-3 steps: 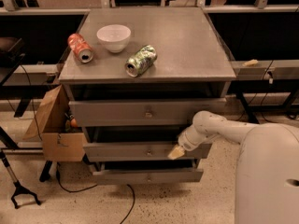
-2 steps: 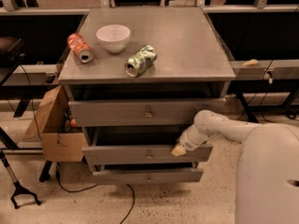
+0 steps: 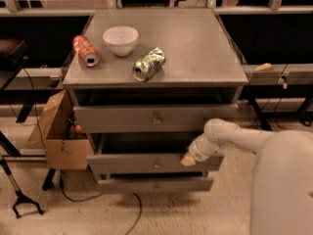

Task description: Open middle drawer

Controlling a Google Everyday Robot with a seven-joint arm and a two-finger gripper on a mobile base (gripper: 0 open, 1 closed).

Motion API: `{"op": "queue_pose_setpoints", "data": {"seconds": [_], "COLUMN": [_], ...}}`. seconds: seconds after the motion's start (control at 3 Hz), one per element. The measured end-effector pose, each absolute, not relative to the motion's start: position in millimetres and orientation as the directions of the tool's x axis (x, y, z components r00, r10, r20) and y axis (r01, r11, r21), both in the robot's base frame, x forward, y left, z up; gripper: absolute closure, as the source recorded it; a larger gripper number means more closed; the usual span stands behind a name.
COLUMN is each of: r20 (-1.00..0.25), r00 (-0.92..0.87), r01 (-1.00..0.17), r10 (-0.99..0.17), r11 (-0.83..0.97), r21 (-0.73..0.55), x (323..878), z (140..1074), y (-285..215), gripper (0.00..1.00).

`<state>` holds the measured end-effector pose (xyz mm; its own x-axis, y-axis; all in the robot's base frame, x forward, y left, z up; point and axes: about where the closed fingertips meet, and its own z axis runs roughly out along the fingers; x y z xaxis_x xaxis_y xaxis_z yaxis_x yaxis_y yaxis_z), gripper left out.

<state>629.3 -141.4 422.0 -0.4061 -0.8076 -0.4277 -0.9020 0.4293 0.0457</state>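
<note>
The middle drawer [image 3: 142, 162] is the grey front with a small knob [image 3: 156, 166], between the taller top drawer [image 3: 122, 118] and the narrow bottom drawer [image 3: 146, 184]. It stands pulled out a little, with a dark gap above its front. My gripper [image 3: 188, 159] is at the top edge of the middle drawer's front, towards its right end. My white arm [image 3: 230, 133] reaches in from the right.
On the cabinet top [image 3: 195, 48] lie a white bowl [image 3: 120, 39], a red can [image 3: 85, 50] and a green can [image 3: 149, 63]. An open cardboard box [image 3: 58, 138] stands against the cabinet's left side. Cables and a stand foot [image 3: 22, 204] lie on the floor at the left.
</note>
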Motion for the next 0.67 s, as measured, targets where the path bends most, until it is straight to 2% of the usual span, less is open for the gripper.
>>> {"op": "queue_pose_setpoints", "data": {"seconds": [0.67], "r20": [-0.422], "r00": [-0.394], "r01": [-0.907], "r10": [-0.816], "r11": [0.419], "r21": [0.037], "x": [621.9], "z": [425.8], "y": [-146.4], "gripper": [0.42]}}
